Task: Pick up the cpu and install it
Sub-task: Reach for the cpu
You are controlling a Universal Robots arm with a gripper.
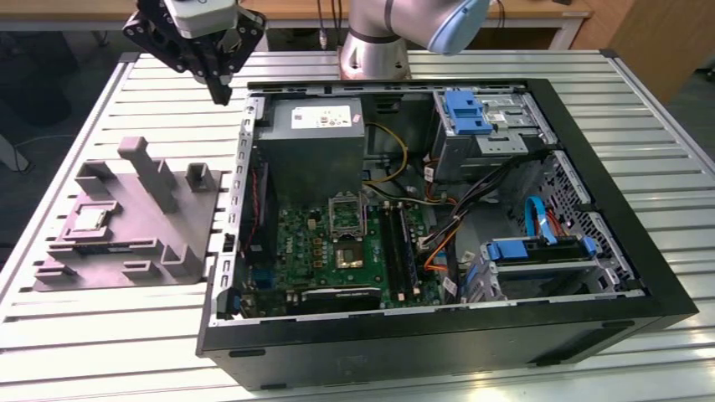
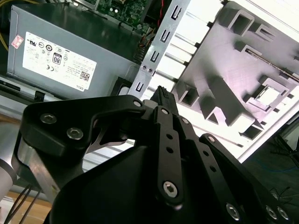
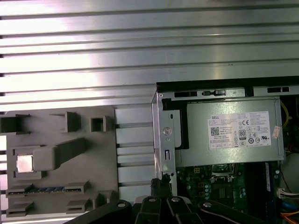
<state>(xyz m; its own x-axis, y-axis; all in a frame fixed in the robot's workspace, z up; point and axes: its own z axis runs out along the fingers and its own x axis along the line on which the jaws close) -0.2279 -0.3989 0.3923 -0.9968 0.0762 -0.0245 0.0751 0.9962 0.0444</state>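
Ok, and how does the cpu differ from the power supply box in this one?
The cpu is a small flat square; the power supply box is a far larger block. The cpu lies in a recess of the grey tray, outside the computer case; the power supply box sits mounted inside that case. The cpu's top is plain and silvery, while the power supply box carries a white label. Both look like grey metal.
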